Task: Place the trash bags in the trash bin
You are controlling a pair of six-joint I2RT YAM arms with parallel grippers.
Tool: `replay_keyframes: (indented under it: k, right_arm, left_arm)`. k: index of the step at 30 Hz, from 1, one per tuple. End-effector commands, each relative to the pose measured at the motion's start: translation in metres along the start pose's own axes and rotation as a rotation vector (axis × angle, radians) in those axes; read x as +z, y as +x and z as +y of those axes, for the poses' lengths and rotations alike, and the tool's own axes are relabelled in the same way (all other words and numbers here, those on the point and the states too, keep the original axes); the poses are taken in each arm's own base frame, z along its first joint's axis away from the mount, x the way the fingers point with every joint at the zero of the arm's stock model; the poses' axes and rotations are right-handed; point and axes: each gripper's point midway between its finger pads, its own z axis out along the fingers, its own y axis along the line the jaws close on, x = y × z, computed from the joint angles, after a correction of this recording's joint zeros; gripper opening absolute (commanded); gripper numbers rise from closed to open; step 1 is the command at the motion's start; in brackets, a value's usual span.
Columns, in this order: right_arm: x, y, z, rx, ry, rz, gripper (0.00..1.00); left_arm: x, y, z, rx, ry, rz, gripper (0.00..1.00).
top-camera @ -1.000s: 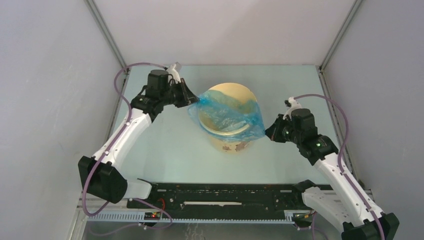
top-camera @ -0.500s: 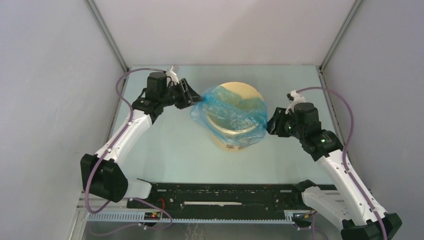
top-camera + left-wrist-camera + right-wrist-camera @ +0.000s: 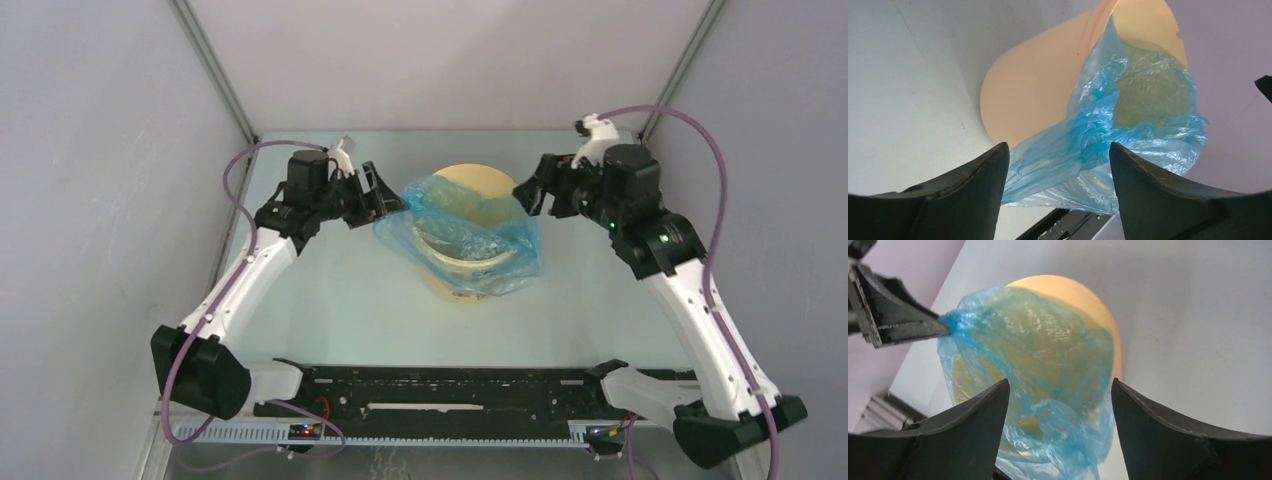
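The trash bin (image 3: 478,181) is a pale tan bucket standing mid-table. The trash bag (image 3: 468,238), thin wrinkled light-blue film, hangs over the bin's near rim and sags into its mouth and down its front. My left gripper (image 3: 383,197) stands open at the bag's left corner; in the left wrist view the bag (image 3: 1128,130) and the bin (image 3: 1033,85) lie beyond the spread left gripper (image 3: 1058,146), ungripped. My right gripper (image 3: 533,190) hangs open above the bin's right rim. The right gripper (image 3: 1059,382) looks down on the bag (image 3: 1038,350) and bin (image 3: 1090,295), holding nothing.
A black rail (image 3: 450,385) with the arm bases runs along the near table edge. Grey enclosure walls and metal corner posts (image 3: 215,75) close in the left, back and right. Purple cables (image 3: 235,165) loop off both arms.
Both grippers have opened and let go of the bag. The right arm has risen and swung toward the back. The bag has slackened and slumped over the bin's near rim.
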Motion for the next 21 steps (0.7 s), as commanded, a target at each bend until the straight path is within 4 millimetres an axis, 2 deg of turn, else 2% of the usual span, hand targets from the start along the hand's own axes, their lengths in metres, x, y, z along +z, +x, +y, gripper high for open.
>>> replay_keyframes:
  k: [1, 3, 7, 12, 17, 21]
  right_arm:
    - [0.022, 0.016, 0.036, -0.260, -0.200, 0.085, 0.81]
    - [0.030, 0.033, 0.044, -0.380, -0.256, 0.136, 0.77]
    - [0.033, 0.055, 0.050, -0.470, -0.386, 0.215, 0.66]
    - [0.029, 0.062, 0.041, -0.501, -0.417, 0.246, 0.66]
    - [0.025, 0.080, 0.025, -0.584, -0.435, 0.305, 0.65]
    - [0.033, 0.069, 0.025, -0.617, -0.419, 0.252, 0.65]
  left_arm:
    - [-0.005, 0.006, -0.003, 0.017, 0.002, 0.026, 0.77]
    - [-0.009, 0.006, -0.002, 0.023, 0.000, 0.009, 0.79]
    - [-0.013, 0.005, -0.005, 0.041, 0.006, 0.004, 0.81]
    - [-0.012, 0.008, -0.004, 0.027, 0.006, 0.014, 0.81]
    - [-0.012, 0.010, -0.002, 0.026, -0.001, 0.014, 0.81]
    - [-0.012, 0.012, -0.001, 0.021, -0.001, 0.019, 0.81]
